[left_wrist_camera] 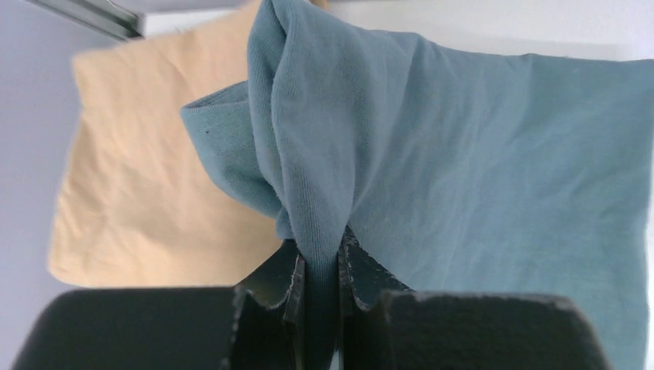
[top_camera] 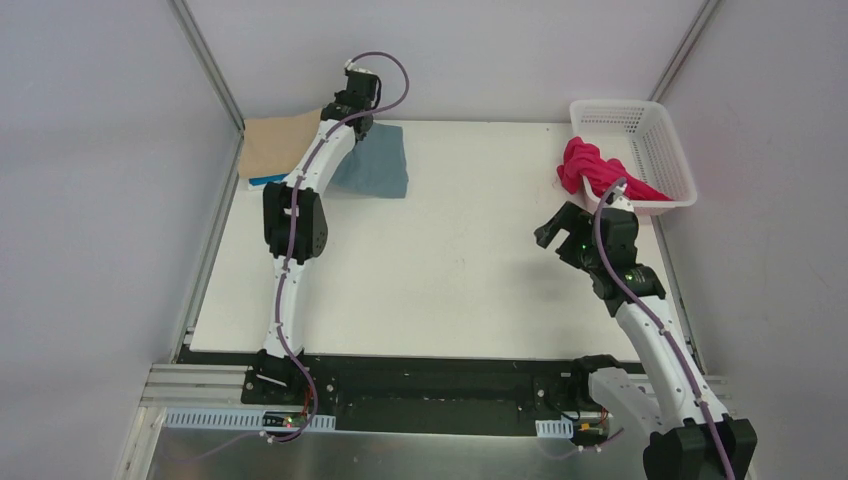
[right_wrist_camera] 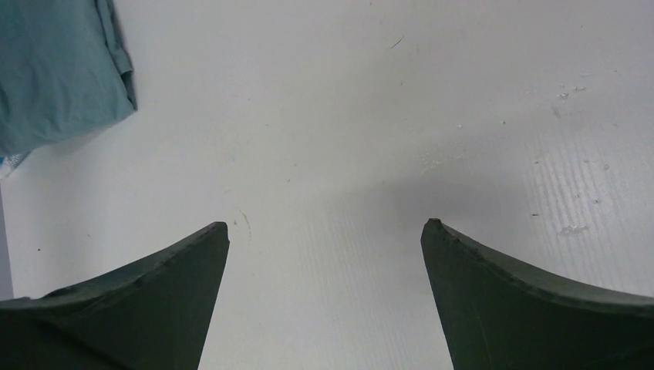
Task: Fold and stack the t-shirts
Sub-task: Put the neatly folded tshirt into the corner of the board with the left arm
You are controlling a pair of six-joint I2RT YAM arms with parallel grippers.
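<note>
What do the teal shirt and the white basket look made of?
The teal shirt: soft matte knit cloth, probably cotton jersey; fine knit lines and limp folds where the left gripper pinches it. The basket: seemingly white moulded plastic; regular lattice walls.

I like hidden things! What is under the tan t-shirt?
A bright blue strip of cloth peeks out under the tan t-shirt. The rest of it is covered.

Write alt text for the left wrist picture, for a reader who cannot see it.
The left gripper is shut on a bunched fold of the dusty teal-blue t-shirt, seen close up. The rest of that shirt spreads to the right; a tan t-shirt shows behind it on the left.
</note>
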